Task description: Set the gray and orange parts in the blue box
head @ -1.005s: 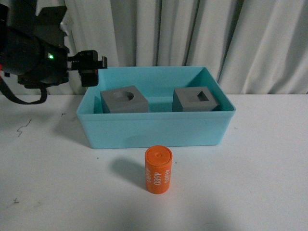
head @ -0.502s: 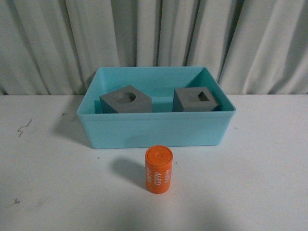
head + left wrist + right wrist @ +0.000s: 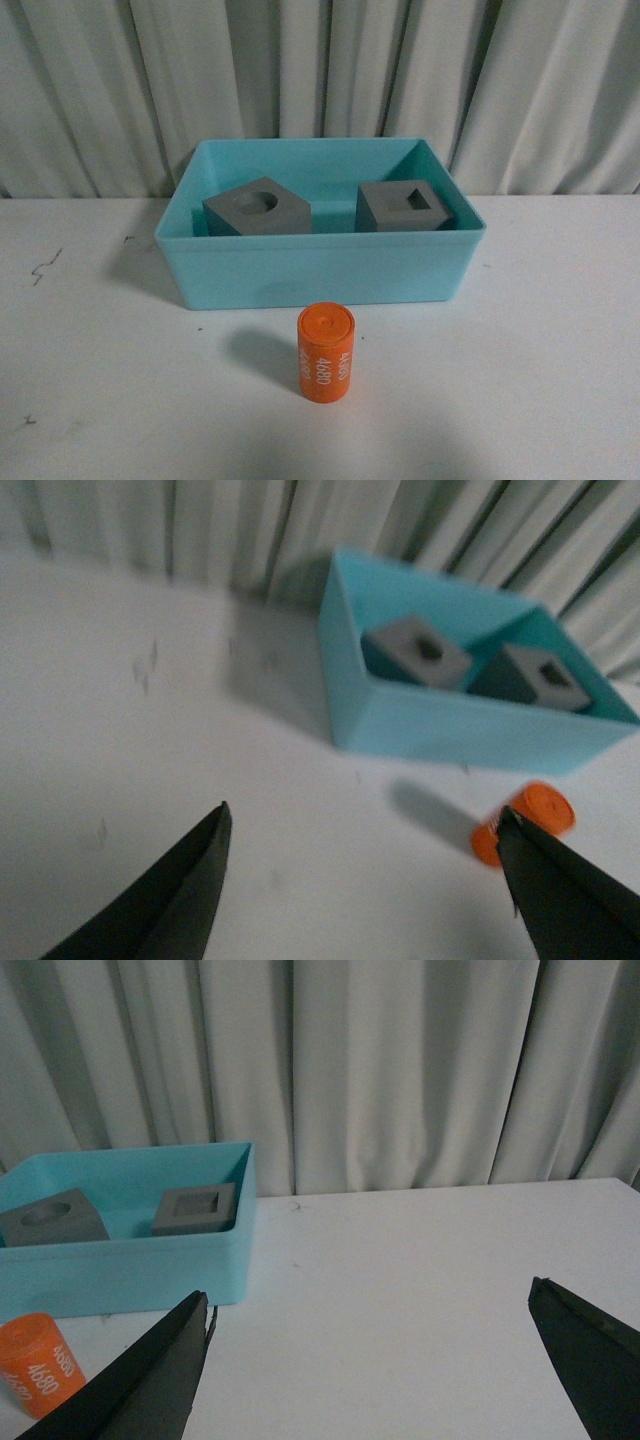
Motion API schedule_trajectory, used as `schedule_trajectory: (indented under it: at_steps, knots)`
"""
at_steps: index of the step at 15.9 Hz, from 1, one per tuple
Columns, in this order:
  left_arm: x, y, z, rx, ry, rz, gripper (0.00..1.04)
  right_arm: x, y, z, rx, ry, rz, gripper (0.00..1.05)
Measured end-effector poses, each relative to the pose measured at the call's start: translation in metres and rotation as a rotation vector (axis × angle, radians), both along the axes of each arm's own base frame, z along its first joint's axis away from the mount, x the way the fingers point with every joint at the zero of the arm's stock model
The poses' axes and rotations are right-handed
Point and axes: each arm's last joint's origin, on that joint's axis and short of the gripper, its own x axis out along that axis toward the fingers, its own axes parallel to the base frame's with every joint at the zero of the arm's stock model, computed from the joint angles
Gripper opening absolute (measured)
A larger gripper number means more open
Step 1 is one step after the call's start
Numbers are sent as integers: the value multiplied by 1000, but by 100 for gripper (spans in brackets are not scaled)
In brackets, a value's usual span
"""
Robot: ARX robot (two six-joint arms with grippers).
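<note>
The orange cylinder (image 3: 326, 353) stands upright on the white table (image 3: 100, 380), just in front of the blue box (image 3: 320, 268) and outside it, not touching. White numerals run up its side. One line reads 4680, and the others curve out of sight around the body.

Both gray cubes sit in the box. The one with the round recess (image 3: 258, 208) is at the left and turned corner-on; the one with the square recess (image 3: 405, 207) is at the right. They are apart from each other. The box's near wall hides their lower halves, so how they rest on the floor cannot be seen.

The grippers show only in the wrist views. The left gripper (image 3: 361, 808) is spread wide with nothing between its fingers, hanging above bare table, well clear of the box. That view is blurred, and one finger covers part of the cylinder. The right gripper (image 3: 368, 1288) is likewise spread wide and empty, off to the box's right. There the cylinder is cut off by the frame edge. A pale curtain (image 3: 300, 70) closes the background.
</note>
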Motion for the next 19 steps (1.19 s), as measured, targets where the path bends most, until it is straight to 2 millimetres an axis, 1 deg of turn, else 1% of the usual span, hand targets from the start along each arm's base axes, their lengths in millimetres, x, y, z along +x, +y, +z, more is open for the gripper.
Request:
schedule_trajectory:
  at_steps: [1,2,4,5,6,7,14,15,16,19]
  knots:
    - [-6,1,-6,132,-176,43,70,0,0,0,0,2,0,98]
    - [-6,3,0,201,-259,94,59,0,0,0,-1,1,2,98]
    - [-10,3,4,253,-296,84,37,0,0,0,0,2,2,98]
    - [-11,3,2,270,-310,84,25,0,0,0,0,1,2,98]
    - [-13,3,-5,277,-293,80,12,0,0,0,0,1,2,98]
    - [-14,3,-4,275,-305,82,2,0,0,0,0,1,3,98]
    - [-23,3,-4,280,-304,82,2,0,0,0,0,1,2,98]
    - [-31,3,-11,281,-250,72,2,0,0,0,-1,1,2,98]
    - [-34,3,-5,280,-317,81,2,0,0,0,0,2,2,98]
    - [-34,3,-7,281,-300,82,2,0,0,0,0,2,3,98]
